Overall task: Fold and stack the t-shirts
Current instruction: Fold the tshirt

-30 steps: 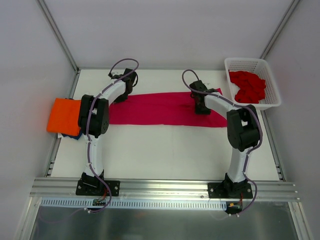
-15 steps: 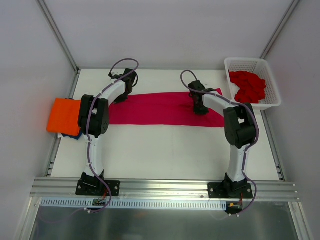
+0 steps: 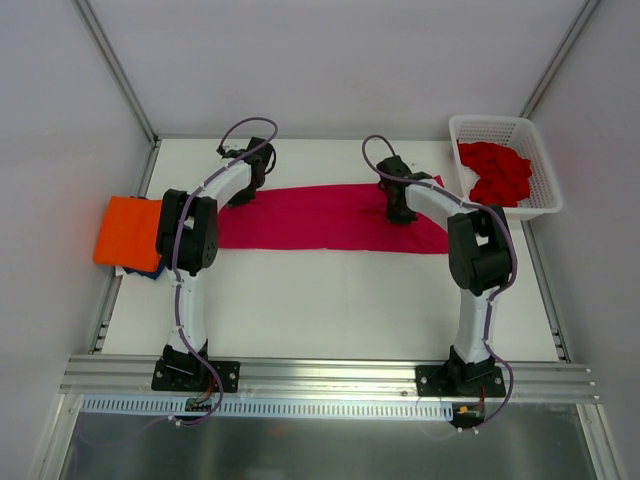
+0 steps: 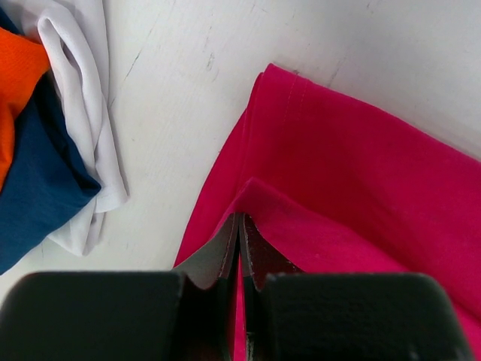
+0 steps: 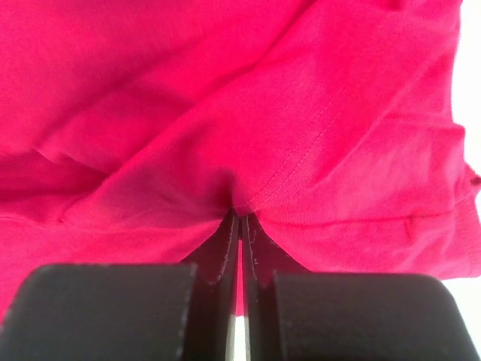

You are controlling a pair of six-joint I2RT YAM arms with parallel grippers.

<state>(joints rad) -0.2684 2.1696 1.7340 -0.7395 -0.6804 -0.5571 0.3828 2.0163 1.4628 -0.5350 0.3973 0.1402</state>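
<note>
A crimson-pink t-shirt (image 3: 320,218) lies folded into a long band across the far half of the table. My left gripper (image 3: 243,190) is shut on its left end; the left wrist view shows the cloth (image 4: 353,188) pinched between the jaws. My right gripper (image 3: 400,212) is shut on the band near its right end; the right wrist view shows a hem fold (image 5: 301,150) pinched at the jaw tips. A folded orange t-shirt (image 3: 128,230) lies on a dark blue one (image 3: 146,270) at the left edge. Red t-shirts (image 3: 495,172) lie crumpled in the basket.
A white plastic lattice basket (image 3: 540,170) stands at the far right corner. A white cloth (image 4: 79,98) lies beside the orange and blue stack in the left wrist view. Grey walls and metal frame rails enclose the white table (image 3: 330,300).
The right gripper has moved slightly farther back and left on the shirt, shortening the band's right end a little. The left arm has not moved.
</note>
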